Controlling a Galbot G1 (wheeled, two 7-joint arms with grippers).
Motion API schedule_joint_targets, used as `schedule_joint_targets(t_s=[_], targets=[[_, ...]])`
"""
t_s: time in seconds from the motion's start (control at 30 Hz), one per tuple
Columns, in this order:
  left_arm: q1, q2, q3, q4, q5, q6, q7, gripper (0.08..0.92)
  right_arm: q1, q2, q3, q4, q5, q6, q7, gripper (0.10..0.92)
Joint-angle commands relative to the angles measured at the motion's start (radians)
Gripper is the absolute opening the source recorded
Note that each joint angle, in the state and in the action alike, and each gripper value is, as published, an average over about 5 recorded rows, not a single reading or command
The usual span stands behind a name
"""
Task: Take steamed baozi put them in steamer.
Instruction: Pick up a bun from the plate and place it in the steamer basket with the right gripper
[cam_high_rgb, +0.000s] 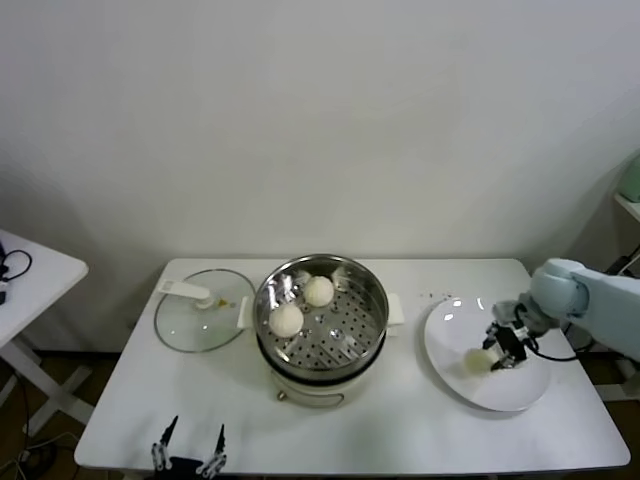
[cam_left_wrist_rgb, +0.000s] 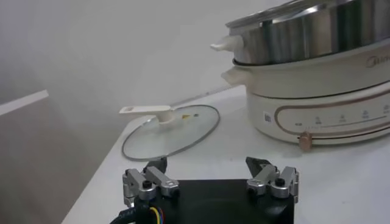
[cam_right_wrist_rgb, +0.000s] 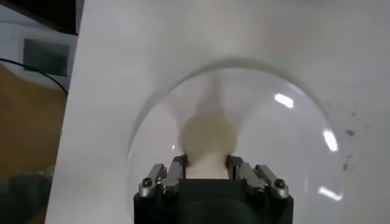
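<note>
Because two steamed baozi (cam_high_rgb: 302, 305) are already sitting on the perforated floor of the steamer (cam_high_rgb: 370, 290), I am gripping with my right hand (cam_high_rgb: 499, 352) the bun (cam_high_rgb: 477, 358) on the white plate (cam_high_rgb: 520, 398) at the right side of the table (cam_high_rgb: 400, 430). My right hand is hanging low over the plate, its fingers (cam_right_wrist_rgb: 177, 169) pinching the bun from both sides; in the right wrist view the pale dome is bulging out from between the fingertips. It is still resting on or just above the plate, and I cannot tell which. The steamer is standing on its white cooker base (cam_high_rgb: 320, 385) at the middle of the table, well apart from the plate, so I judge the bun is needing a lift and a carry across to my left. The glass lid (cam_high_rgb: 200, 312) is lying flat beside the steamer, leaving the basket uncovered. My left hand (cam_high_rgb: 187, 452) is waiting at the near table edge, its fingers spread and holding nothing.
</note>
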Motion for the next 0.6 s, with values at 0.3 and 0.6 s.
schedule_joint_targets(t_s=[0.3,0.6], targets=[[-0.002,-0.002,-0.005,0.003,0.000,-0.004,0.000,0.823,0.639,0.234,-0.162,0.285,0.026,0.367,-0.048,0.475],[-0.002,-0.005,-0.001,0.001,0.002,-0.006,-0.001,0.823,0.534,0.361,-0.068,0.448,-0.096,0.390,-0.002,0.475]])
